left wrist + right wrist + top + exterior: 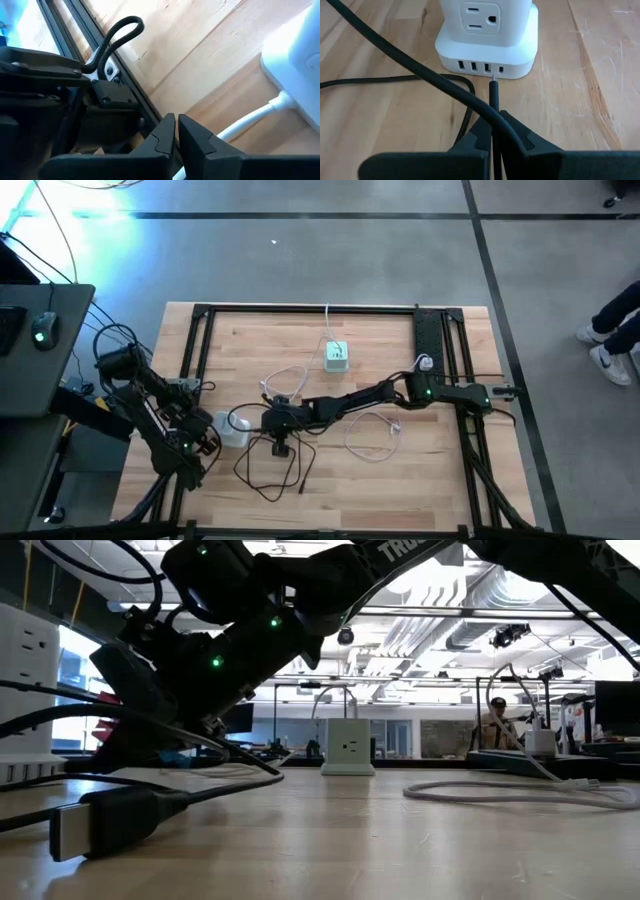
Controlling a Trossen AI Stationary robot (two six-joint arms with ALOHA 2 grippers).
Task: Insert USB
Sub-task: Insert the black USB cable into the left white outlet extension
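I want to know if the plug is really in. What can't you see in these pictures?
- Plug tip: right wrist view, too small to tell whether it has entered the white charger.
- Right gripper: high view, its jaws are hidden under the arm.
- Charger by the left arm: low view, cut off by the picture's edge.
- Left gripper: left wrist view, shut, holding nothing visible.

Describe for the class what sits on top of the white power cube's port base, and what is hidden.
In the right wrist view, the white power cube carries an outlet block with one socket face above its row of ports. The block's top is out of frame. The right gripper holds a black plug before the ports.
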